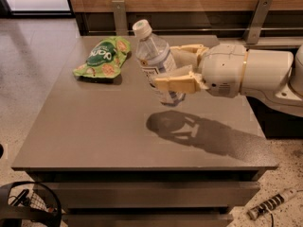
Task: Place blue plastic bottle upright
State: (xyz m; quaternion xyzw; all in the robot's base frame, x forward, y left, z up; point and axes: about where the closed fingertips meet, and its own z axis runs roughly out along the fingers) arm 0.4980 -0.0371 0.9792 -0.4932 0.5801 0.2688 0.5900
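Note:
The blue plastic bottle (155,63) is a small clear bottle with a white cap and a pale label. It hangs in the air above the middle of the grey table (94,126), tilted only slightly, cap up and leaning left. My gripper (177,67) reaches in from the right and is shut on the bottle's lower body, one cream finger (176,83) in front and one behind. The bottle's base is above the tabletop and its shadow falls below and to the right.
A green snack bag (102,57) lies flat at the table's back left. A wooden wall with metal brackets (119,14) runs behind the table. A black wire basket (23,205) stands on the floor at front left, and a cable (270,205) lies at front right.

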